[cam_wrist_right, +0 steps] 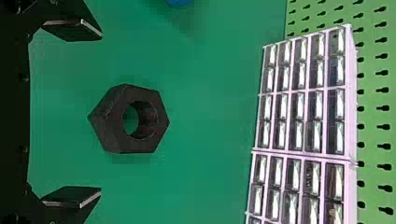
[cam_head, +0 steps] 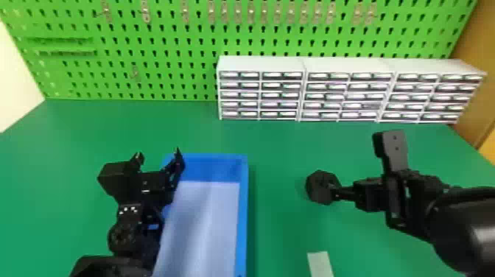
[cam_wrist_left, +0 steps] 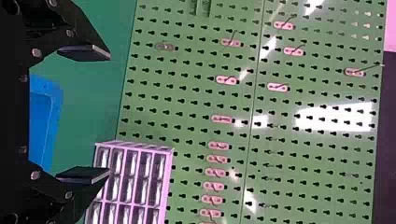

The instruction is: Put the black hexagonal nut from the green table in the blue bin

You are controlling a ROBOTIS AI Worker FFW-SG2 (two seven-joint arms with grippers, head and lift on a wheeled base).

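Out to the right of the blue bin (cam_head: 242,221), the black hexagonal nut (cam_wrist_right: 105,135) lay on the green worktop (cam_head: 280,147), the right tool (cam_wrist_right: 101,113) spread wide around empty air before it. A clean pick seemed to call for centring on opposite flats, closing evenly and lifting above the bin's wall. The left tool (cam_wrist_left: 109,114), wide and empty, hung by the bin's left side; beyond the bin stood drawer cabinets (cam_head: 261,62) and a green pegboard (cam_head: 165,44).
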